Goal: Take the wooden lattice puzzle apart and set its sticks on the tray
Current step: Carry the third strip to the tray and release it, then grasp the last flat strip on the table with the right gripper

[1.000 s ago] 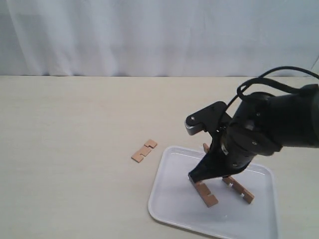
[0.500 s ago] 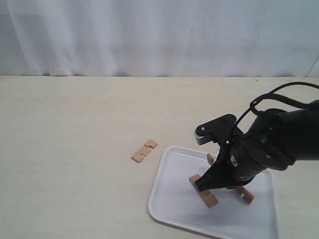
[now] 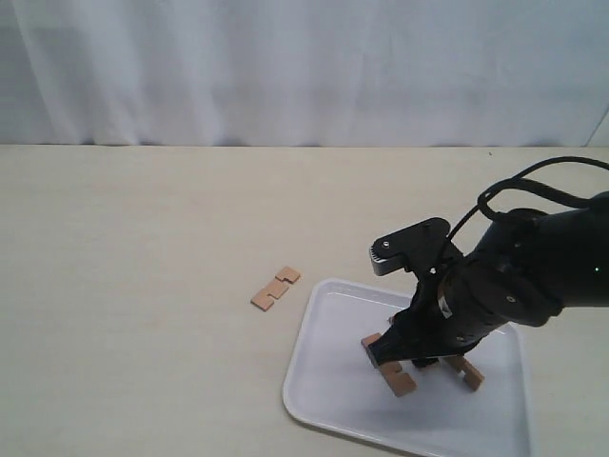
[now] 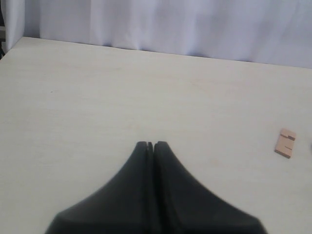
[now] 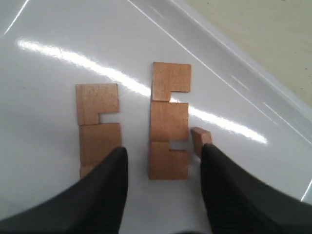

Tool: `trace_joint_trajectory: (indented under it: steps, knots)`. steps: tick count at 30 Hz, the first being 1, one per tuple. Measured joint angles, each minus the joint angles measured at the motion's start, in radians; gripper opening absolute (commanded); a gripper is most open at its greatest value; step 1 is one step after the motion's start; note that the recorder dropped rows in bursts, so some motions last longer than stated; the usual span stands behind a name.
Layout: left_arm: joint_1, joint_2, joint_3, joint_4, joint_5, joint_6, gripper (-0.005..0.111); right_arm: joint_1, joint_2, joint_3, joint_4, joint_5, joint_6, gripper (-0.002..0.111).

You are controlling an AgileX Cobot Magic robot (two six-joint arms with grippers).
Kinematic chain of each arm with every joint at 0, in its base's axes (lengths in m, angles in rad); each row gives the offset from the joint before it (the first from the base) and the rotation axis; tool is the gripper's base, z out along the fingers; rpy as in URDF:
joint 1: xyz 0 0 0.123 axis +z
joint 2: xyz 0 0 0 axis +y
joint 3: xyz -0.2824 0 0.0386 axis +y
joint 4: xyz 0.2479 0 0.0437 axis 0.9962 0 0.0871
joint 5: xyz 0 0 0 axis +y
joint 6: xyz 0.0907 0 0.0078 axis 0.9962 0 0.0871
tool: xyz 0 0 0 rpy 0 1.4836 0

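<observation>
No assembled lattice puzzle shows; only separate sticks are in view. The white tray (image 3: 324,386) (image 5: 58,44) holds two notched sticks lying flat, one (image 5: 169,129) (image 3: 390,367) between my right gripper's fingers and one (image 5: 97,127) beside the finger (image 5: 105,195). A third piece (image 5: 200,139) is partly hidden by the other finger. My right gripper (image 5: 163,152) (image 3: 395,350) hangs low over the tray, open, gripping nothing. Another stick (image 3: 466,369) lies past the arm. One stick (image 3: 275,288) (image 4: 285,142) rests on the table left of the tray. My left gripper (image 4: 149,144) is shut and empty above bare table.
The beige table (image 3: 143,238) runs back to a white curtain (image 3: 285,67). The tray's rim (image 5: 234,73) passes close behind the sticks. The black right arm (image 3: 514,276) covers the tray's far right part.
The right arm has dropped lower over the tray and shifted a little right. The stick under it now lies flat between the open fingers.
</observation>
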Motion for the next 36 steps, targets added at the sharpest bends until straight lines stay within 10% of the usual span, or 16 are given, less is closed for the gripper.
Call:
trace_joint_trajectory:
  steps: [20, 36]
  knots:
    - [0.000, 0.000, 0.000, 0.000, 0.000, 0.000, 0.000, 0.142, 0.026, -0.290, 0.051, 0.143, -0.019, 0.059]
    - [0.000, 0.000, 0.000, 0.000, 0.000, 0.000, 0.000, 0.173, 0.465, -0.784, 0.368, 0.271, 0.053, 0.069]
